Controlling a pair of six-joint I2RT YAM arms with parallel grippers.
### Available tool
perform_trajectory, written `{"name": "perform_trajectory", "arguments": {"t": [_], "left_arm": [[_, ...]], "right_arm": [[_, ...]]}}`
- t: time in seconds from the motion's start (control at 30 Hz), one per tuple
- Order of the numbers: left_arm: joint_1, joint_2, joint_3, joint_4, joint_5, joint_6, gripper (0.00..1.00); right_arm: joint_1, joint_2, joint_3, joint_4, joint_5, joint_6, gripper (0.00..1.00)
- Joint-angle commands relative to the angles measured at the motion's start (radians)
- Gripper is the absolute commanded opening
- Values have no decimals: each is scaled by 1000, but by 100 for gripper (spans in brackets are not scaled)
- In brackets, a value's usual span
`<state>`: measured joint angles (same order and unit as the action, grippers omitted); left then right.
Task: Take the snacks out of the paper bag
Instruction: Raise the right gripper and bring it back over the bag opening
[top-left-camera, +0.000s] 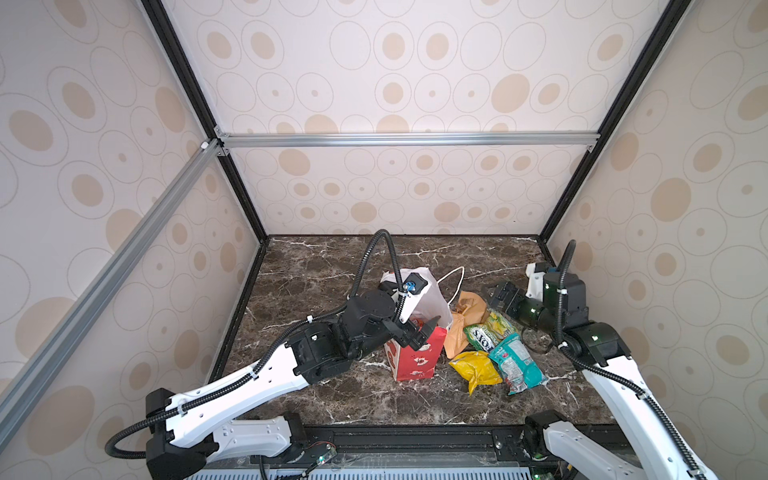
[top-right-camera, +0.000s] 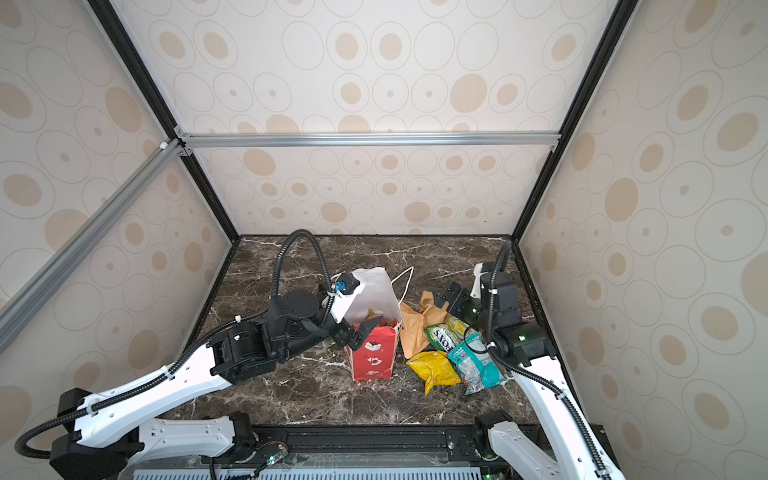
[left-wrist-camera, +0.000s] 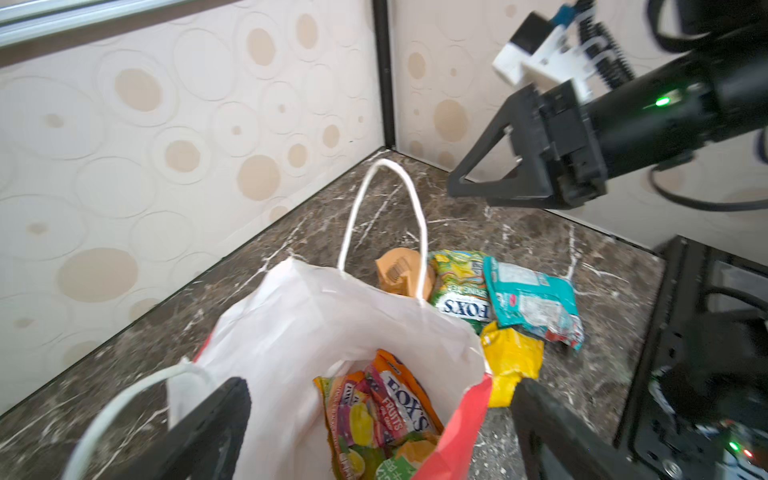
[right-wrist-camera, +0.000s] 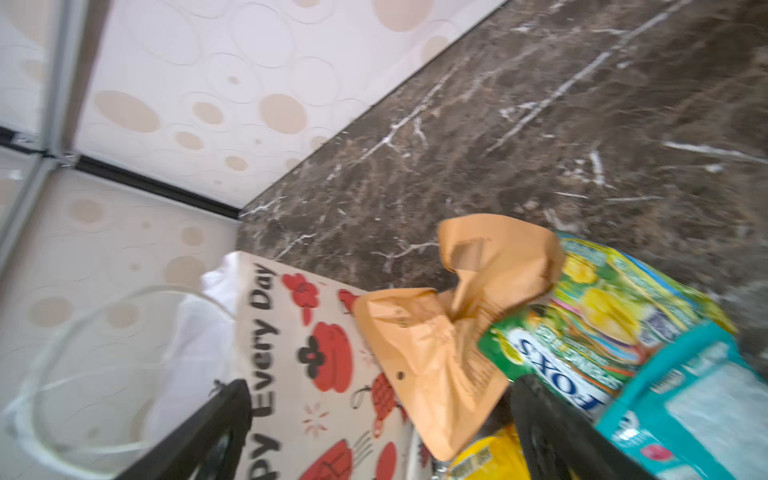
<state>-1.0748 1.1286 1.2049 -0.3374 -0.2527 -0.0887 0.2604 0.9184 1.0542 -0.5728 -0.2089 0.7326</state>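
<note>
The paper bag (top-left-camera: 415, 361) (top-right-camera: 374, 359) stands upright mid-table, red outside, white inside (left-wrist-camera: 316, 324). My left gripper (top-left-camera: 419, 332) (left-wrist-camera: 380, 436) hangs open over its mouth, holding nothing. Inside lie an orange FOX'S packet (left-wrist-camera: 399, 407) and a green packet's corner (left-wrist-camera: 395, 467). Right of the bag lie four snacks: a tan kraft pouch (top-left-camera: 459, 332) (right-wrist-camera: 436, 365), a green FOX'S packet (top-left-camera: 486, 334) (right-wrist-camera: 582, 332), a yellow packet (top-left-camera: 476, 370) (left-wrist-camera: 511, 361) and a teal packet (top-left-camera: 517, 365) (left-wrist-camera: 532, 299). My right gripper (top-left-camera: 498, 297) (left-wrist-camera: 461, 183) hovers open and empty above the pile's far end.
The dark marble table (top-left-camera: 332, 270) is boxed in by patterned walls at the back and both sides. A white cord handle (left-wrist-camera: 386, 166) sticks up from the bag's right wall. A black rail (top-left-camera: 415, 436) runs along the front edge.
</note>
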Motion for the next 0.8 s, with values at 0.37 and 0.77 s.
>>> {"name": "perform_trajectory", "arguments": {"t": [0.37,0.77], "left_arm": [[299,73,73,-41,82,-183,97],[340,14,-22,-63,-5,-225,50]], "right_arm": [[469,320,545,-128,65,-244,93],[608,484,619,-286,230,-267,92]]}}
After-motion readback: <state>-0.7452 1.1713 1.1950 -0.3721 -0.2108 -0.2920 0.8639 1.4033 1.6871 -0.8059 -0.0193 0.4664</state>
